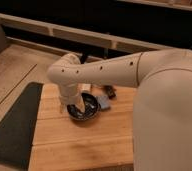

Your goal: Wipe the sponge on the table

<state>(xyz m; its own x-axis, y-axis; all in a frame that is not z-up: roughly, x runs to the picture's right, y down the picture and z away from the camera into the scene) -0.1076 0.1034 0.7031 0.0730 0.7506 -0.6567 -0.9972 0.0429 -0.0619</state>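
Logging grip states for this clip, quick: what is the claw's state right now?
Claw: open or closed cannot be told. It is well above the dark bowl. The sponge lies on the table beside that bowl.

Wooden table [79, 145], glossy bowl [92, 107], smooth gripper [74, 108] above bowl

Wooden table [79, 145] with dark bowl [92, 111], sponge [105, 103], black oblong object [110, 92] (gripper [74, 108] above the bowl)

Round dark bowl [92, 108] under end effector [75, 108], black oblong object [109, 92] behind, grey-green mat [14, 125] left
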